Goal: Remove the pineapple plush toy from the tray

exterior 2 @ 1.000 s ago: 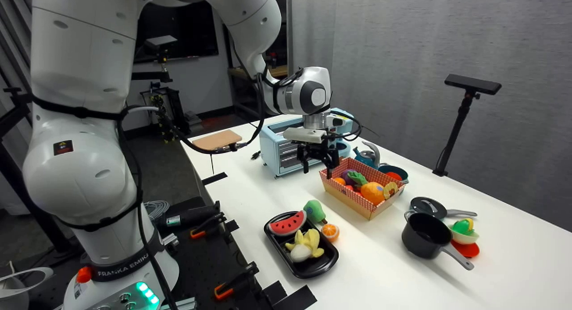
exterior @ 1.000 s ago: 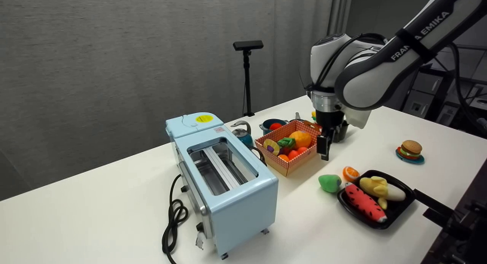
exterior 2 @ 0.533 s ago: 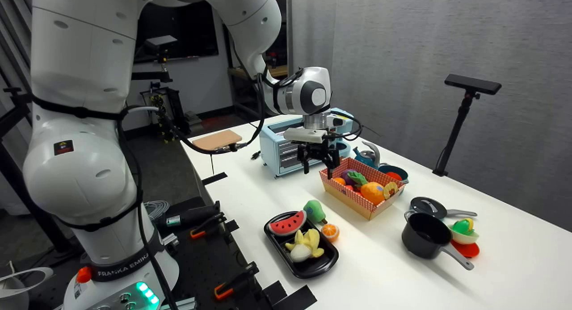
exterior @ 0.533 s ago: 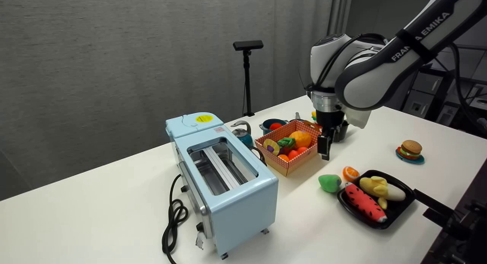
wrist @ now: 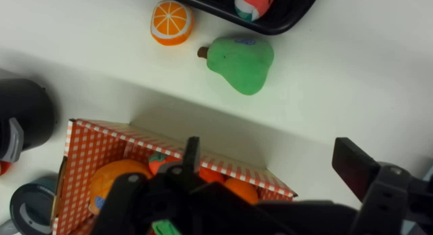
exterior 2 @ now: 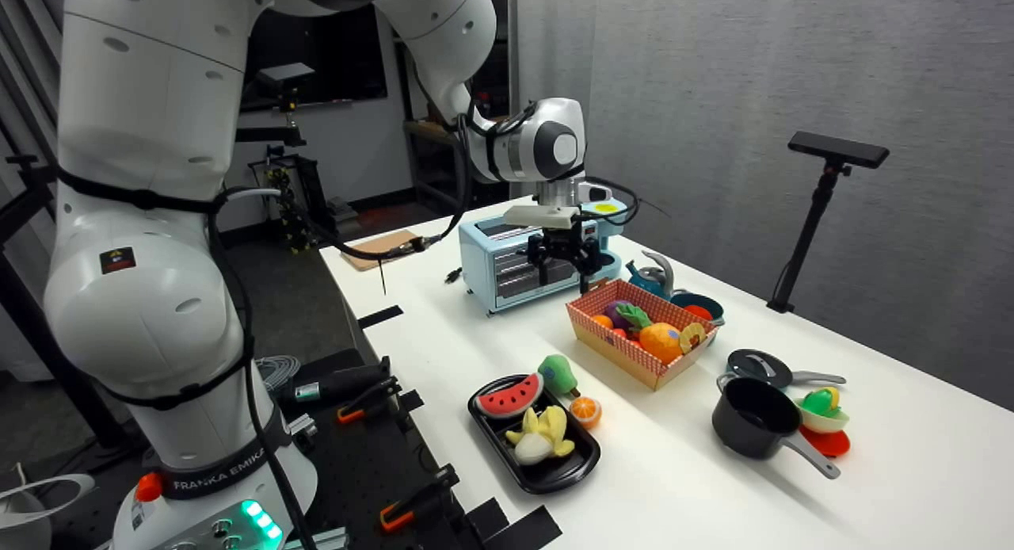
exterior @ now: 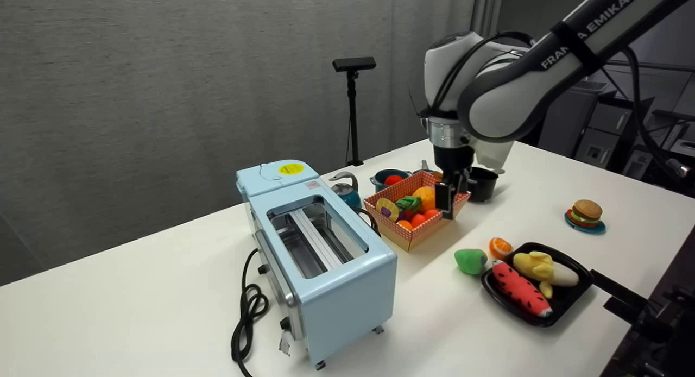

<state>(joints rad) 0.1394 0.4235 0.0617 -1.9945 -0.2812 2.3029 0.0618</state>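
The pineapple plush toy has an orange-yellow body with green leaves and lies in the tray among other toy fruit; its body shows in both exterior views (exterior: 425, 196) (exterior 2: 659, 341) and partly in the wrist view (wrist: 113, 174). The tray is a red-checked shallow basket (exterior: 393, 233) (exterior 2: 618, 356), also in the wrist view (wrist: 89, 140). My gripper (exterior 2: 563, 282) is open, with nothing between its fingers. It hangs above the tray's long side, near the toaster end. In the wrist view the gripper (wrist: 267, 148) has one finger over the tray rim and one over the table. The gripper's body hides part of the tray.
A light-blue toaster (exterior: 347, 306) stands beside the tray. A green pear (wrist: 243, 62), an orange slice (wrist: 171, 21) and a black tray (exterior 2: 519, 471) with a watermelon slice and banana lie on the robot's side. A dark pot (exterior 2: 756, 423), a pan and a kettle stand around.
My open gripper has risen a little. In an exterior view it has shifted left, so it now overlaps the tray's edge. The toys and the tray have not moved.
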